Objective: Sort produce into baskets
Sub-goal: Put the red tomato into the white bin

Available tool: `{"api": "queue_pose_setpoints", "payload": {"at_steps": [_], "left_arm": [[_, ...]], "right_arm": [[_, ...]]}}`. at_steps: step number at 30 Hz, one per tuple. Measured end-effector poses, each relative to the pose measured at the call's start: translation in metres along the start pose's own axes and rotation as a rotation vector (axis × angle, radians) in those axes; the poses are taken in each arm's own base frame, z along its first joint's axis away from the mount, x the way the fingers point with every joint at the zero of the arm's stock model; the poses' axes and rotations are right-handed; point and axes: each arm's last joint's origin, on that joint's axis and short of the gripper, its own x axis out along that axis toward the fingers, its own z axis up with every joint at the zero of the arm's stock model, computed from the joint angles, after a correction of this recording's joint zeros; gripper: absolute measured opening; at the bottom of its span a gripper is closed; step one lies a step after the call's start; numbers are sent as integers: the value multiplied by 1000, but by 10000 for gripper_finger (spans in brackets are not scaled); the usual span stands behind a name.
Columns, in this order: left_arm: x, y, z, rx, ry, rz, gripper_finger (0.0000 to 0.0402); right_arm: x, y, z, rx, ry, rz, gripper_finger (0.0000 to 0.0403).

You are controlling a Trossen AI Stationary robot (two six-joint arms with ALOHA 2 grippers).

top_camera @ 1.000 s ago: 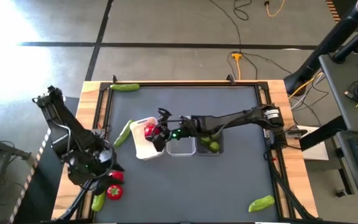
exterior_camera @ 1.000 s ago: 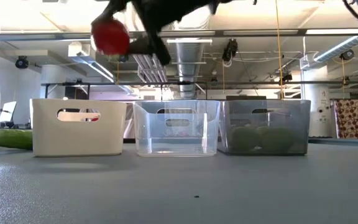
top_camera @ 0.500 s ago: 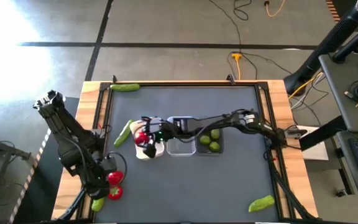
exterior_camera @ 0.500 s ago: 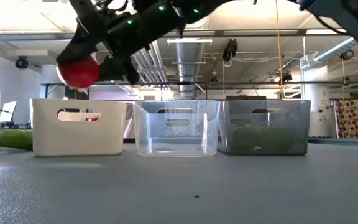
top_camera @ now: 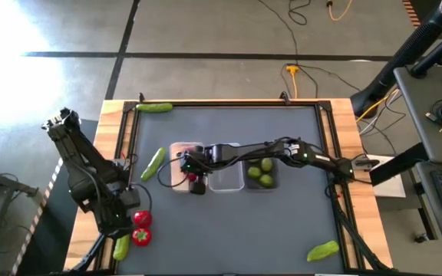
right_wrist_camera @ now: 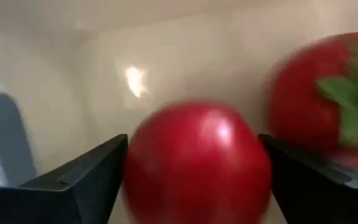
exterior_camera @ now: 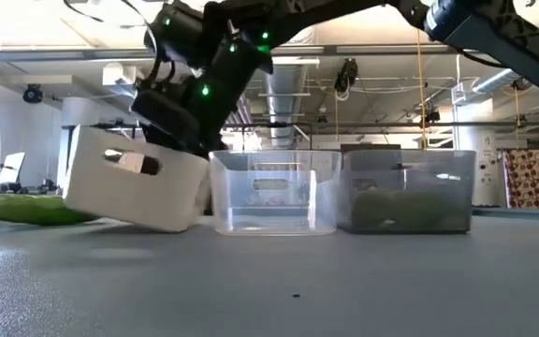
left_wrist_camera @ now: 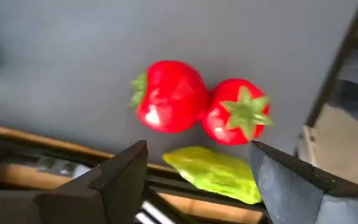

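My right gripper reaches down into the opaque white basket and is letting go of a red tomato. A second tomato lies in the basket beside it. The white basket is tipped, one end raised, and its lower end is against the clear basket. The dark grey basket holds limes. My left gripper is open above two tomatoes and a cucumber at the table's near left. My right gripper is letting go of the tomato between its two fingers, coming from above into the white basket. The tomato sits low in the basket, next to the other tomato. Whether the gripper also touches the tipped basket's wall is hidden.
One cucumber lies just left of the white basket, one at the far left edge, and one at the near right. The middle of the near half of the table is bare.
My right gripper has carried the tomato down from above the white basket into it. The white basket has tipped from standing level. My left arm has shifted slightly to the left.
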Motion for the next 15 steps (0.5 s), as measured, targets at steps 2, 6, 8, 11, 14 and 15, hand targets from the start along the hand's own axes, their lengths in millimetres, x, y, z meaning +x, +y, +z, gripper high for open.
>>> {"api": "queue_pose_setpoints", "payload": {"at_steps": [2,6,8,11,14,15], "left_arm": [[0,4,-1,-8,3,39,265],[3,6,0,-17,-58,78,288],[7,5,1,-20,-79,101,307],[14,5,1,-14,-81,138,333],[22,6,0,15,-76,164,350],[25,6,0,21,-77,169,353]], "right_arm": [[0,0,0,18,-1,-2,360],[-6,1,5,38,-19,-3,369],[-13,5,9,51,-26,-1,369],[-38,21,23,59,-70,15,370],[-82,49,33,57,-133,45,370],[-98,63,34,41,-157,55,370]]}}
